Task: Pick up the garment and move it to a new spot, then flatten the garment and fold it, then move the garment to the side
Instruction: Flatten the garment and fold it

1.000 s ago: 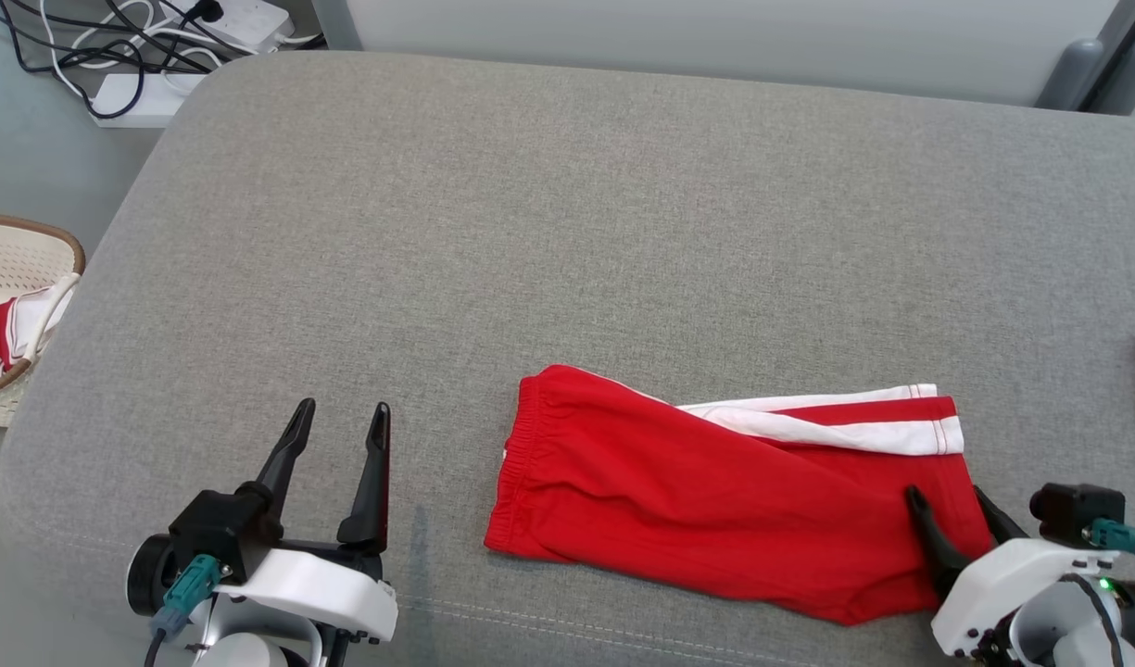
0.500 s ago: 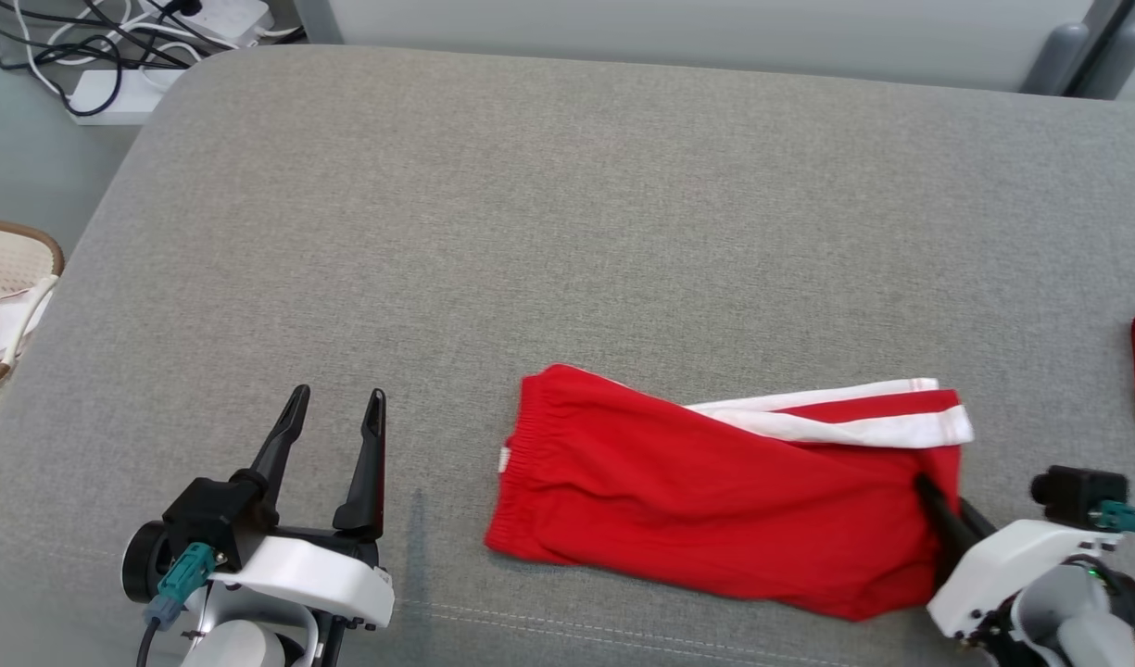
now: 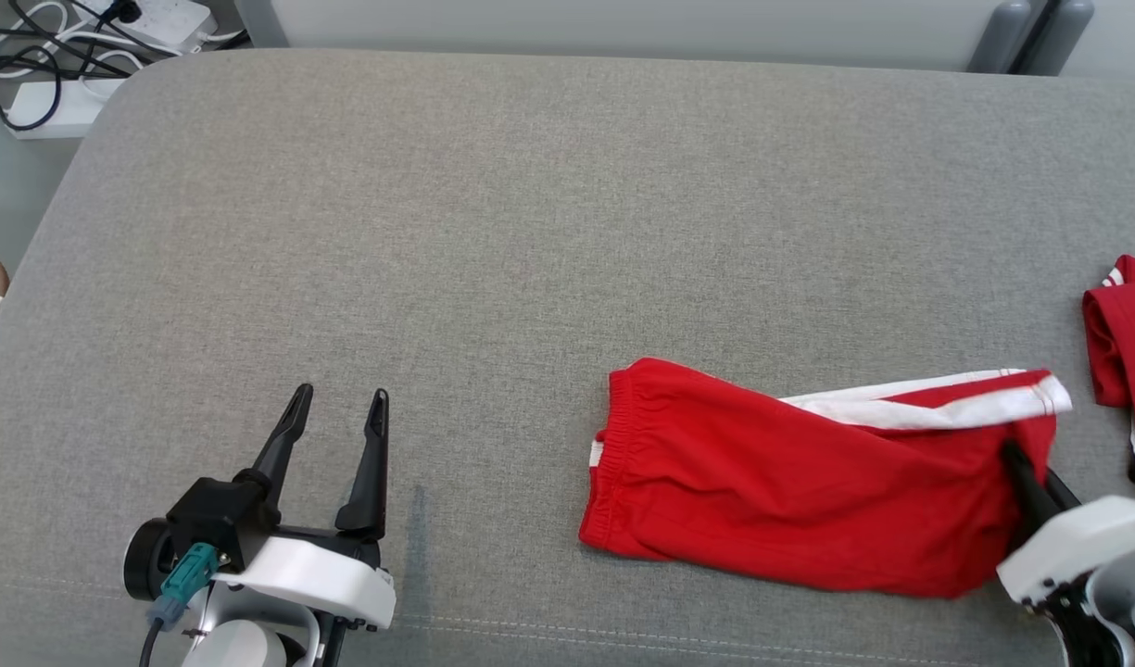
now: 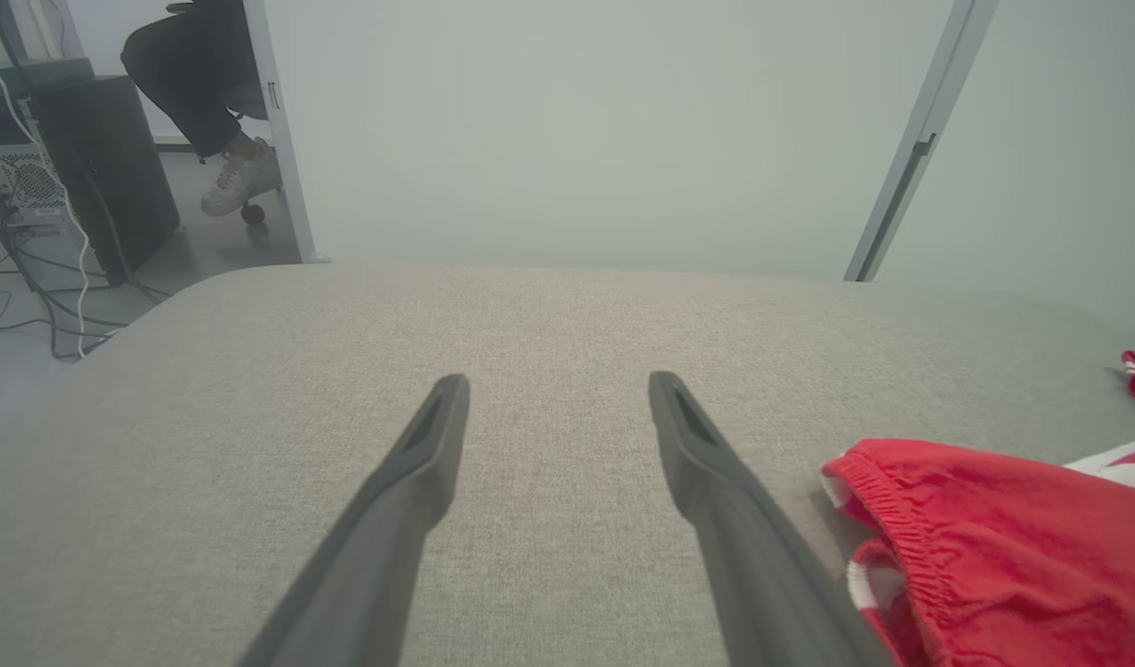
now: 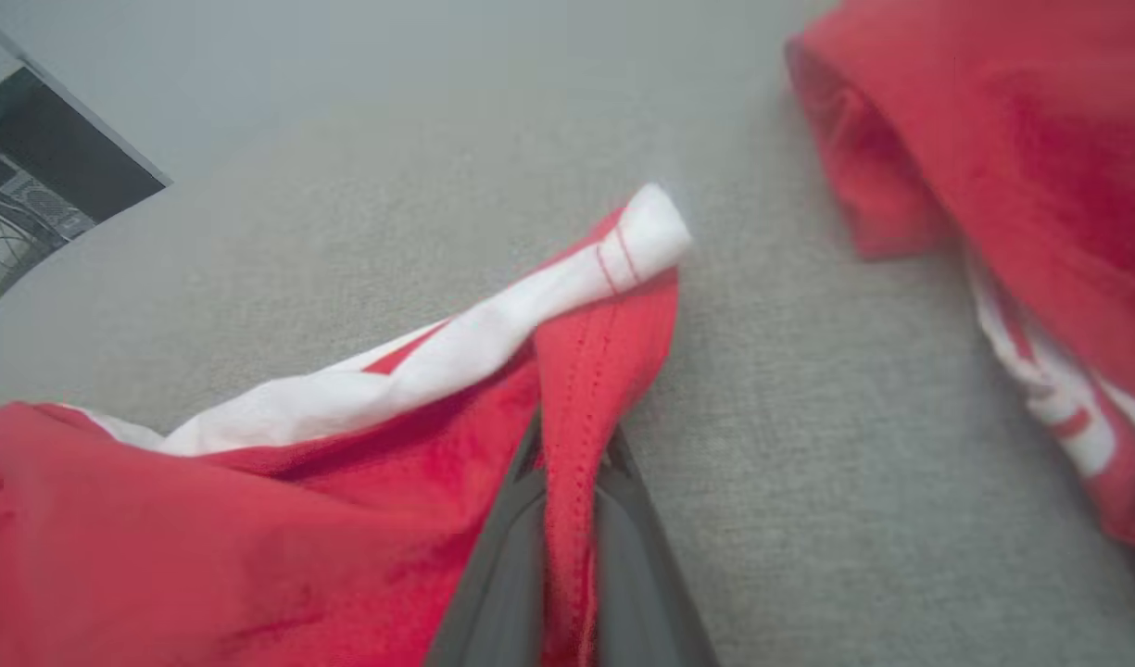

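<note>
1. Garment point(image 3: 808, 491), red shorts with a white stripe, lies on the near right part of the grey fabric surface point(image 3: 530, 232).
2. Right gripper point(image 3: 1016, 456) is clamped on the hem at the leg end.
3. Left gripper point(image 3: 340, 403) hovers with fingers spread, grasping nothing, well apart from the shorts.
4. Another red cloth point(image 3: 1123, 343) lies at the right edge.
5. A pale wall point(image 4: 576, 130) stands behind; cables point(image 3: 30, 93) lie beyond the far left corner.

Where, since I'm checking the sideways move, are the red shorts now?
Head view: red shorts lie near-right on the gray cushion, hem pinched by the right gripper, left of another red garment.
</note>
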Controlling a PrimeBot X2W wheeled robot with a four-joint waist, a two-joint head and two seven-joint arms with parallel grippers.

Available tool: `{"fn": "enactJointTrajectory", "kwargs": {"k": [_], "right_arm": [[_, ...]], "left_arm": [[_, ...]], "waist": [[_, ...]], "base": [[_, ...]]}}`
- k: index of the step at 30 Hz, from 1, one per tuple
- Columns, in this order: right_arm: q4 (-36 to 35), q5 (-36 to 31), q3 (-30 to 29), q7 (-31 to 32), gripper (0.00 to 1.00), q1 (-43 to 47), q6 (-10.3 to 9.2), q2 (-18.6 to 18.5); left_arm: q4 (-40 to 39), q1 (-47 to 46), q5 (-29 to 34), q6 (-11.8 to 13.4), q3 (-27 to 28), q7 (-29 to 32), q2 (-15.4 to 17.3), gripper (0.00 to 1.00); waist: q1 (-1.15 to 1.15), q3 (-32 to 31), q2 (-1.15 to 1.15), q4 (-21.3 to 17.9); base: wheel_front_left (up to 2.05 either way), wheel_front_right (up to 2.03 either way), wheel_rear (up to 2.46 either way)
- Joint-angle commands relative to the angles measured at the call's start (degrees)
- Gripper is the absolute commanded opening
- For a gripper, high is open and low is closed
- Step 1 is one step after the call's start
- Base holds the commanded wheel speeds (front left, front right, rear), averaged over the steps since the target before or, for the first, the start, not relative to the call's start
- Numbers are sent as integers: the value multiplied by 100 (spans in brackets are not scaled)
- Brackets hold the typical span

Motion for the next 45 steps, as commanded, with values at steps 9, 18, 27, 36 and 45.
{"fn": "enactJointTrajectory", "kwargs": {"k": [9,18,27,36,45], "right_arm": [[-2803,116,373,591,0,615,-15,402],[-3456,-83,1010,796,0,493,-15,1327],[-2501,-84,1554,354,0,-56,-15,1521],[-1774,477,2301,-81,100,-601,-15,1539],[-2451,696,2620,-778,100,-864,-15,1313]], "left_arm": [[-164,-285,58,-13,192,-73,108,100],[-191,-413,71,-24,126,-48,100,100],[-132,-493,58,-35,73,-51,30,100],[-52,-541,47,-50,39,-56,-25,100],[-23,-531,33,-27,56,-60,-18,100]], "waist": [[0,-36,0,-85],[0,76,0,-8],[0,164,0,192],[0,204,0,271],[0,206,0,211]], "base": [[0,0,0],[0,0,0],[0,0,0],[0,0,0],[0,0,0]]}}
